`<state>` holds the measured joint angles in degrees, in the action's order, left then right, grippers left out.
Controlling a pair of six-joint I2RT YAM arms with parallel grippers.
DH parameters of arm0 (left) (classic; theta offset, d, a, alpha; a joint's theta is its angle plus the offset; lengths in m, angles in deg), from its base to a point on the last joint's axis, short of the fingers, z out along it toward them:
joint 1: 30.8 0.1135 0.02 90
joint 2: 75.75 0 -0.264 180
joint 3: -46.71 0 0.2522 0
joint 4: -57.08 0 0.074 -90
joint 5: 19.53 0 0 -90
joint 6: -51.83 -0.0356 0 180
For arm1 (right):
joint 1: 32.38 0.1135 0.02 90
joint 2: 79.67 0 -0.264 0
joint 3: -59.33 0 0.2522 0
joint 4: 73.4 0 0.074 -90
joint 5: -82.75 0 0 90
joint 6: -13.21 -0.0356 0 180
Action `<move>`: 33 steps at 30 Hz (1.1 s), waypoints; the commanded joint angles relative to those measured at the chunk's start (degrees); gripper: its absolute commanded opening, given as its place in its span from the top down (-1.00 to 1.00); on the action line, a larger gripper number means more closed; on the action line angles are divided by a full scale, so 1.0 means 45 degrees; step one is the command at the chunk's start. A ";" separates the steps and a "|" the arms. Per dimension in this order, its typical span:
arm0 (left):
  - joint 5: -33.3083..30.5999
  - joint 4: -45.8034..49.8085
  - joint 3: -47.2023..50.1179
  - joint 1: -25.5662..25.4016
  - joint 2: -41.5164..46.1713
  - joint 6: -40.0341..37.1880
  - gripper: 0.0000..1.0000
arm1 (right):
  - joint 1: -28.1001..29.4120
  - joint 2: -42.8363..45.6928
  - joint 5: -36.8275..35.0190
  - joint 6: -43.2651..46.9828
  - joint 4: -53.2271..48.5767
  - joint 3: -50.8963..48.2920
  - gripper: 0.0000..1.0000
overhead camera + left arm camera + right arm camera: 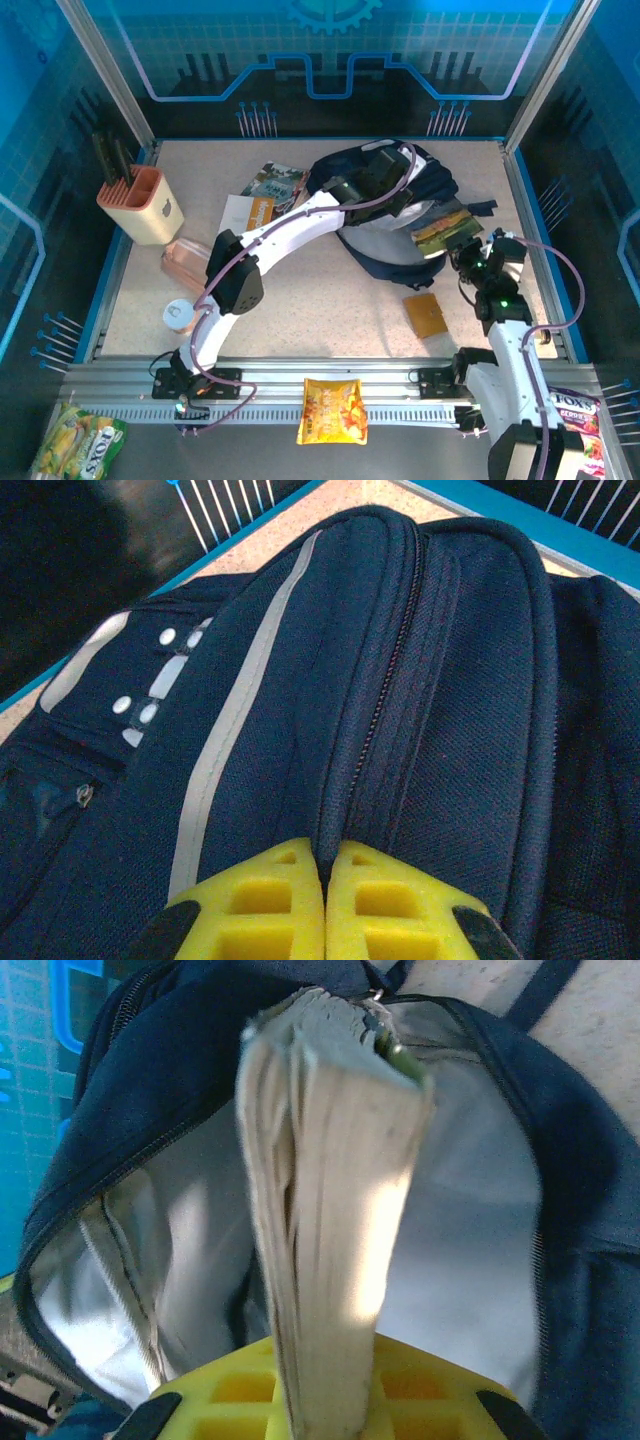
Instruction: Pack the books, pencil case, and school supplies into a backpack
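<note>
While right claw (326,1395) clamps book (330,1190) at backpack (575,1200) mouth, left claw (325,885) pinches its fabric

White arms (290,225) with black joints (240,283), lilac cables (570,285), yellow gripper pads (265,910).

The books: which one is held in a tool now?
The landscape-covered book, clamped in the right tool at the backpack's open mouth. The other book lies flat on the table, left of the backpack.

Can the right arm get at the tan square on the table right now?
Probably not yet. The tan square lies uncovered nearby, but the right gripper is shut on a book at the backpack mouth; it would have to let go first.
</note>
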<state>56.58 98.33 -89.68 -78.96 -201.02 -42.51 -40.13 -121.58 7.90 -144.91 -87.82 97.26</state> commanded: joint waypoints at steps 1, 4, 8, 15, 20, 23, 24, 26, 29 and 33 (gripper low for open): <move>0.0397 -0.1811 -0.0269 -0.0049 0.1311 0.0398 1.00 | 0.0677 -0.0677 -0.0369 -0.0948 0.3197 -0.0215 0.83; 0.0373 -0.1983 -0.0140 -0.0040 0.1392 0.0398 1.00 | 0.1419 -0.1803 -0.1290 -0.1215 0.4034 -0.0274 0.81; 0.0446 -0.2085 0.0002 -0.0030 0.1501 0.0432 1.00 | 0.2290 -0.3723 -0.2407 -0.1199 0.5007 0.0125 0.80; 0.1601 -0.2420 0.0454 0.0266 0.1799 0.0966 1.00 | 0.2927 -0.8203 -0.2221 -0.1916 0.7601 0.1269 0.81; 0.2228 -0.2437 0.0634 0.0654 0.1949 0.1612 1.00 | 0.3367 -1.0821 -0.2023 -0.2134 0.9111 0.2397 0.79; 0.2791 -0.2345 0.0619 0.0796 0.1999 0.1645 1.00 | 0.3565 -1.1752 -0.1845 -0.1954 0.9306 0.2913 0.69; 0.2981 -0.2342 0.0596 0.0887 0.1962 0.1741 1.00 | 0.3646 -1.1970 -0.1980 -0.1903 0.9393 0.3000 0.65; 0.3271 -0.2105 0.0401 0.1076 0.1817 0.1985 1.00 | 0.3768 -1.2359 -0.2109 -0.1829 0.9464 0.3205 0.56; 0.3611 -0.1882 0.0291 0.1241 0.1691 0.2217 1.00 | 0.3734 -1.2905 -0.1724 -0.1659 0.9393 0.3688 0.46; 0.3427 -0.1704 0.0221 0.1337 0.1591 0.2279 1.00 | 0.3686 -1.2839 -0.1429 -0.1393 0.8781 0.3719 0.20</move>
<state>70.59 94.98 -85.85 -73.52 -197.94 -34.01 -23.75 -179.89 0.01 -153.30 -48.72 112.27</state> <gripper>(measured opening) 0.069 0.376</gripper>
